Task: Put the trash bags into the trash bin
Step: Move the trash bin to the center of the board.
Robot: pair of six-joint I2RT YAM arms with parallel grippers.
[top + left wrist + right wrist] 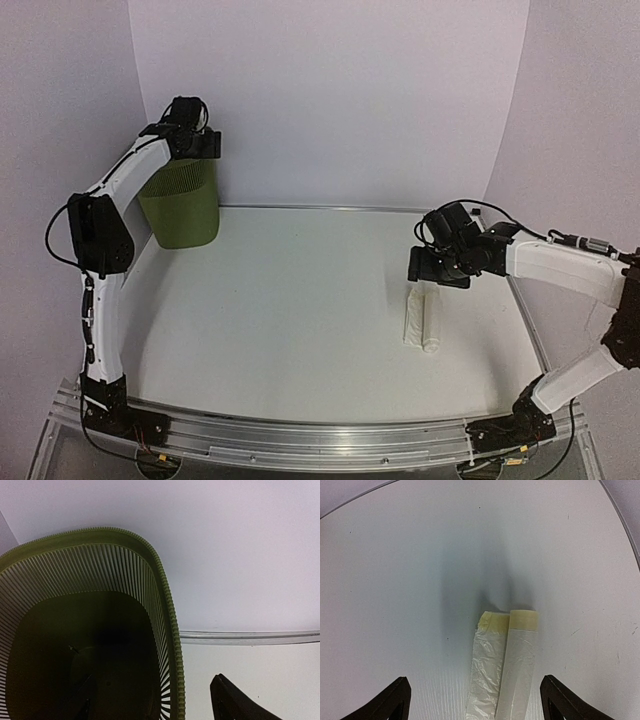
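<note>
right pincer (475,680) released over trash bags (515,670), cropped | left pincer (195,148) above trash bin (170,610): one finger (235,700) visible, cannot tell

- I read the trash bags (520,670) as thin plastic film — crinkly, faintly glossy.
- Trash bin (100,565): ribbed plastic, matt.
- Table (410,580) — smooth, matt white.
- Rail (320,435): bare metal.

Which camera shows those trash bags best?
The right wrist view: the trash bags lie close up, two folded strips side by side. The top external view shows them small and pale; the left wrist view misses them.
</note>
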